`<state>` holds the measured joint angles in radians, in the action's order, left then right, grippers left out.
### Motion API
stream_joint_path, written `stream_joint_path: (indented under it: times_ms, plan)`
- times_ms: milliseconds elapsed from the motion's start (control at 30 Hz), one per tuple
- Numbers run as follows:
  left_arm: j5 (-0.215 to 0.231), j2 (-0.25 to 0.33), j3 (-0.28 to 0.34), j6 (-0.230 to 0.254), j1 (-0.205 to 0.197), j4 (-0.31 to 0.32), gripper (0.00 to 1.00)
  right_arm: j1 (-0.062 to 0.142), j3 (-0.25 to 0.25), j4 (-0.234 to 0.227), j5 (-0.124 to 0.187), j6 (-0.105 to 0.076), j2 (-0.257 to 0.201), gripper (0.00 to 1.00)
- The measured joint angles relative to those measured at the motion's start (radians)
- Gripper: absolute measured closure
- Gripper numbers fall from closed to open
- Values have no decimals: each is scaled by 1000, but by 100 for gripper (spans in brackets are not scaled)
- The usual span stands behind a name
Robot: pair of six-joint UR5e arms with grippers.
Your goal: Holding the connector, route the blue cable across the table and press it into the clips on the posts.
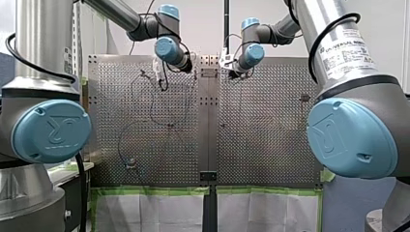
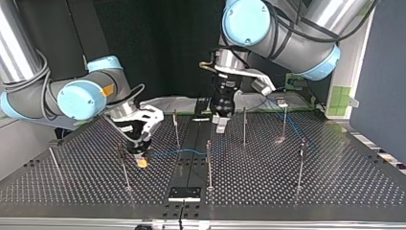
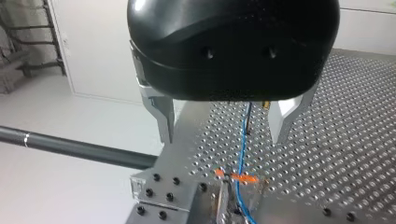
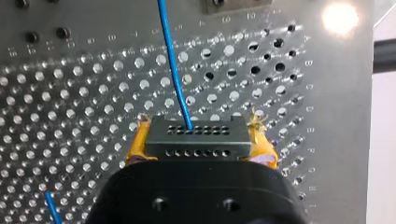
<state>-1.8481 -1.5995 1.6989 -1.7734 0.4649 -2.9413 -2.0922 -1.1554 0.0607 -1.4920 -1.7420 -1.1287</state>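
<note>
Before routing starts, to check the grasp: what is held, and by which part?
My right gripper holds the connector by its two short ends; the blue cable leaves its face. My left gripper holds nothing.

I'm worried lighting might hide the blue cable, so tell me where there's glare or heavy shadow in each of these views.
Right wrist view: one bright glare spot on the table, clear of the blue cable and the connector in my right claw. Top view: black backdrop, a small glint by a post. Left wrist view: my left claw dark against a bright wall.
</note>
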Motion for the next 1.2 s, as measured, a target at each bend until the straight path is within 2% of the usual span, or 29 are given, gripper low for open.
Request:
stream_joint_path:
  times_ms: [200,433,567,933,1200]
  plan:
    - [-53,-46,-52,6,54,-19,0,4,-1,13,-2,18,-3,100]
    - [-113,-106,-112,18,114,-36,0,6,-1,16,-2,24,-6,100]
    - [-127,-137,-148,19,143,-41,0,6,-1,15,-2,26,-6,100]
    - [-148,-199,-248,21,141,-93,0,9,-1,14,-2,26,-6,100]
    - [-149,-271,-322,19,129,-89,0,11,-1,13,-2,27,-7,100]
